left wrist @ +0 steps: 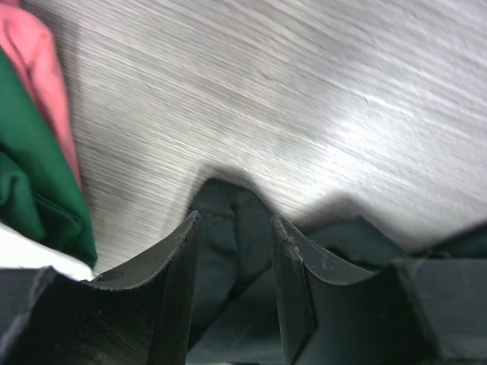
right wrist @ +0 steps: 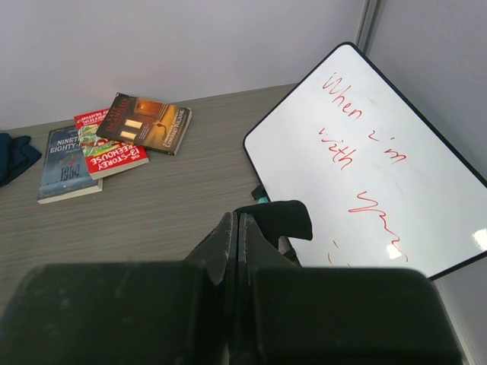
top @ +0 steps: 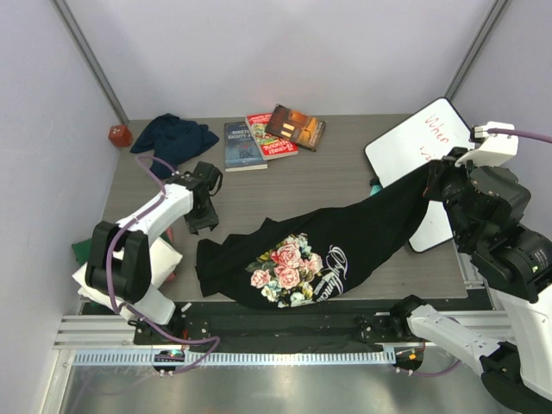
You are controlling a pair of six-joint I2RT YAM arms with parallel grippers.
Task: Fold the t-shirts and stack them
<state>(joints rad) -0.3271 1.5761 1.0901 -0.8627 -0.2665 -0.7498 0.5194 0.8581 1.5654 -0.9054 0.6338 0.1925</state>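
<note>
Nearest the lens in the left wrist view, the jaws of the left gripper (left wrist: 233,228) are seen part open, with a ridge of dark cloth lying between them but not yet pinched. On the right gripper (right wrist: 234,224) the jaws are pressed fully together on an edge of the black t-shirt (top: 345,246). That edge is held up at the right of the overhead view, while the rest of the shirt is stretched down across the desk (top: 345,177) toward the lower centre, rose print uppermost.

For the spread to be done well, the left jaws should be closed on the hem edge only. The two held ends should then be drawn apart evenly, so that the cloth is laid flat without twist. The lifted end should be kept off the whiteboard (top: 414,142) at the upper right. The navy t-shirt (top: 175,134) lies crumpled at the upper left, beside the books (top: 274,134).
</note>
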